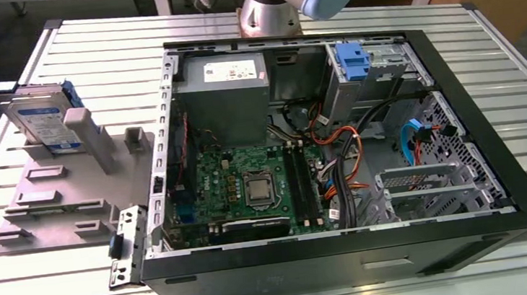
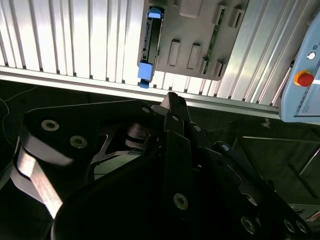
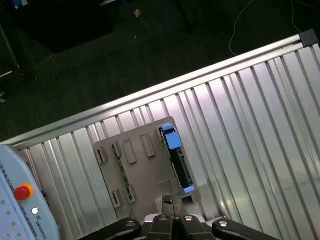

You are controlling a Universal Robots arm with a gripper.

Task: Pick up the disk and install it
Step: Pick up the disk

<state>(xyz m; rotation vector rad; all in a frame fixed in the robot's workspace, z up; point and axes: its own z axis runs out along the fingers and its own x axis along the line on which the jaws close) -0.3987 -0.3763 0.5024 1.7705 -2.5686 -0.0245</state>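
One disk stands on edge in the grey holder, well below the gripper and a little ahead of its tips. Its jaws seem pressed together, with nothing held between them.

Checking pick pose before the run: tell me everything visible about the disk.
The disk is a flat silver-grey metal drive with a blue-and-white label, clipped in a blue plastic carrier. It stands on edge, slightly tilted, in the grey fixture plate, at the exterior view's left of the open computer case. Only the fixture touches it.
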